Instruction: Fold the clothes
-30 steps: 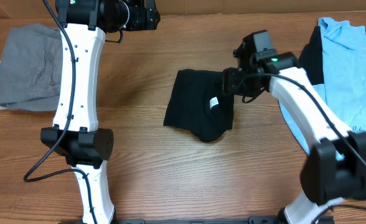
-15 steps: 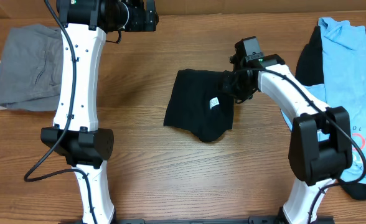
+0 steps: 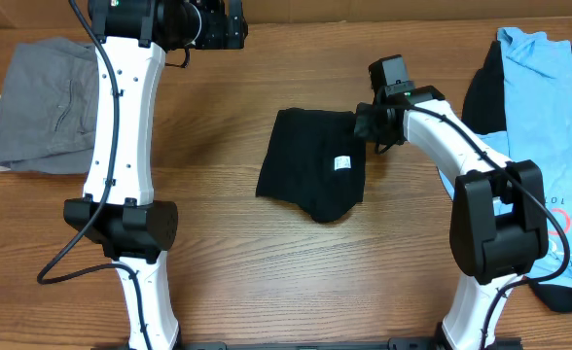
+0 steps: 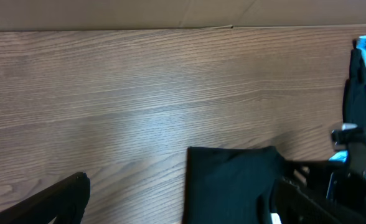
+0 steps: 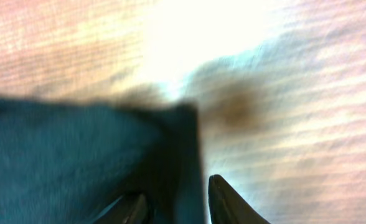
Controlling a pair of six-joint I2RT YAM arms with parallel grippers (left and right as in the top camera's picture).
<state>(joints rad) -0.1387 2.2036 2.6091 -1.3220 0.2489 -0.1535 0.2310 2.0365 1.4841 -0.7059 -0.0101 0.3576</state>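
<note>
Jaws of the right gripper (image 3: 375, 124) are still part open around the far right corner of the black garment (image 3: 310, 170); those of the left gripper (image 3: 230, 24) are spread wide and empty.
Garment lies mid-table (image 3: 267, 282), partly folded, white tag (image 3: 342, 163) up. Risk: the bite may be thin, right at the hem, so cloth may slip free on a pull, or the lower layer may drag and spoil the fold. Wrist view is blurred.

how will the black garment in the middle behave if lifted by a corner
Probably floppy: the black garment lies in soft, uneven folds, so it should drape from a pinched corner. Likely light, being thin cloth. Pushed, it would probably bunch on the wooden table.
</note>
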